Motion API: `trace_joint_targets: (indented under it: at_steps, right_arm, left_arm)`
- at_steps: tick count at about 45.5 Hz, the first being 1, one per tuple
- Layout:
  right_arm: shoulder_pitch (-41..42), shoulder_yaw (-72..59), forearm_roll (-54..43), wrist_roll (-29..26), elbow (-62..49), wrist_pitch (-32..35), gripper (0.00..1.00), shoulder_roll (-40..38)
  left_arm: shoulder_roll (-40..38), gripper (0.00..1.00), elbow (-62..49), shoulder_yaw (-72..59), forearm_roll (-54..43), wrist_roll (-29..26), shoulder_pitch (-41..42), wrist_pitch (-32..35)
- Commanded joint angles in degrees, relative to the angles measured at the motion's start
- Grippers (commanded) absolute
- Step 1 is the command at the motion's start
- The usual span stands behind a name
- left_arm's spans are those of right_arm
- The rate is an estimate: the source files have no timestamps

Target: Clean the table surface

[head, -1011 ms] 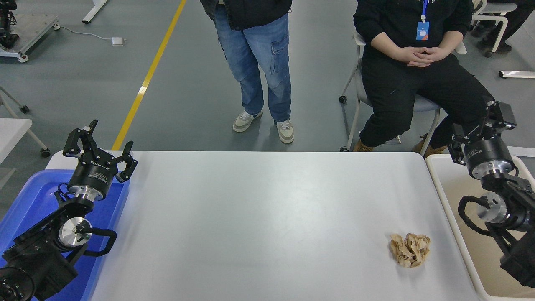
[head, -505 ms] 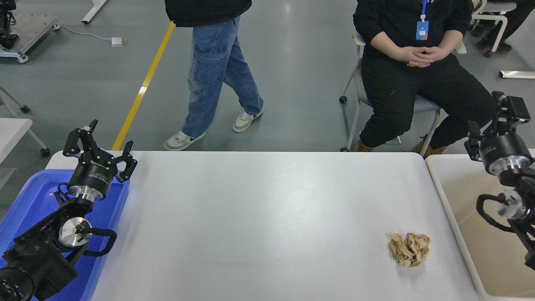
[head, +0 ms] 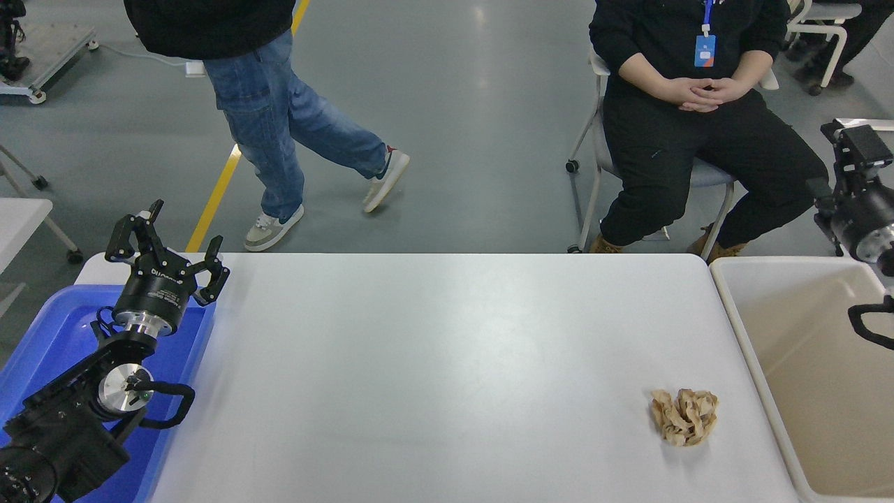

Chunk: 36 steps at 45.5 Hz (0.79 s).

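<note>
Mostly bare, the white tabletop filled the middle of the view, matte, with rounded far corners and a soft glare patch near the center. Only one thing lay on it: a crumpled tan wad of paper at the near right, close to the right edge, touching nothing else.

A blue bin sat at the tabletop's left end, a beige bin just beside its right edge. The left arm was parked at lower left over the blue bin; the left pincer was spread wide, holding nothing, fingers pointing away toward the far left corner. The right arm came in at the right edge, above the beige bin's far side; the right pincer was partly cut off by the frame, so could not tell whether open or closed. It was well apart from the wad.

Room: grey glossy floor with a yellow line running diagonally at left. A person in jeans was mid-stride beyond the far left of the tabletop. Another person in black sat on a castor chair at far right, hands clasped in lap, blue badge on a lanyard. A small white table corner on castors showed at the left edge.
</note>
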Motion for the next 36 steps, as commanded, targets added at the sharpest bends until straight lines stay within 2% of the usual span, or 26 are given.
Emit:
trace_joint_targets:
  at_steps: [1,16,24,36]
  right_arm:
    - [7.7,-18.7,-8.7,0.0,-0.5,1.0,0.98,-1.9]
    - [13.1,-33.1,-32.0,0.3,-0.6,2.2,0.98,-2.0]
    - [18.3,-42.7,-35.7,0.7,0.6,2.3,0.98,-2.0]
    - [22.0,-48.9,-41.4,6.3,4.8,2.6,0.98,-2.0]
  left_arm:
    - [0.0,1.0,0.0,0.0,0.0,0.0,0.0,0.0]
    - [0.0,1.0,-0.1,0.0,0.0,0.0,0.0,0.0]
    - [0.0,1.0,0.0,0.0,0.0,0.0,0.0,0.0]
    - [0.0,1.0,-0.1,0.0,0.0,0.0,0.0,0.0]
